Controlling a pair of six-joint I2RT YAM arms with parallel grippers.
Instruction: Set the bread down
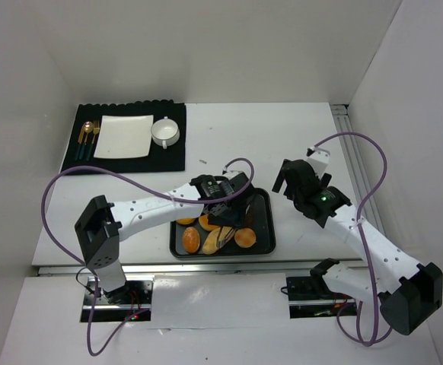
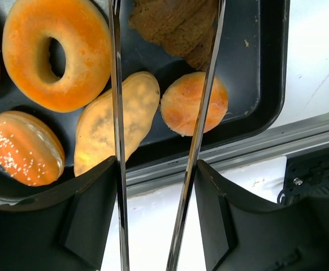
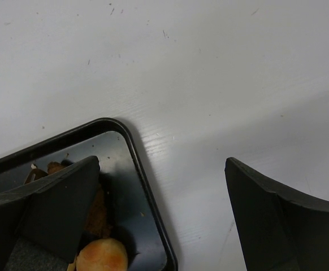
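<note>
L gripper (image 2: 156, 165) hangs over the tray (image 2: 266, 84). Its fingers (image 2: 91, 197) press from outside on a pair of metal tongs (image 2: 117, 84), so it's clamped on the tool, not on food. The tong blades stand apart and point down into the tray. The long roll (image 2: 116, 121) lies partly under one blade, and the round bun (image 2: 194, 103) sits partly under the other. Tongs make sense here: the bread looks soft, and thin blades can slip alongside w/o crushing it.

No bread is lifted. The ring bread (image 2: 51, 53), seeded bun (image 2: 24, 148) and dark slices (image 2: 178, 25) all rest in the tray too.

R gripper (image 3: 161, 164) has its fingers wide apart and holds nothing. It hovers over bare table (image 3: 210, 68) just beside the tray's corner, prob. parked clear of the L arm.

In the top view a white plate (image 1: 122, 135) sits on a dark mat (image 1: 172, 156) at the far left w/ a cup (image 1: 164, 131). It's well apart from the tray and is the likely drop spot.

Judgement: the step in hand is lining up for the pick, so the task is at an early stage. Next move calls for lowering and squeezing the blades on the roll. The bun is so close it may get nudged or pinched along.
</note>
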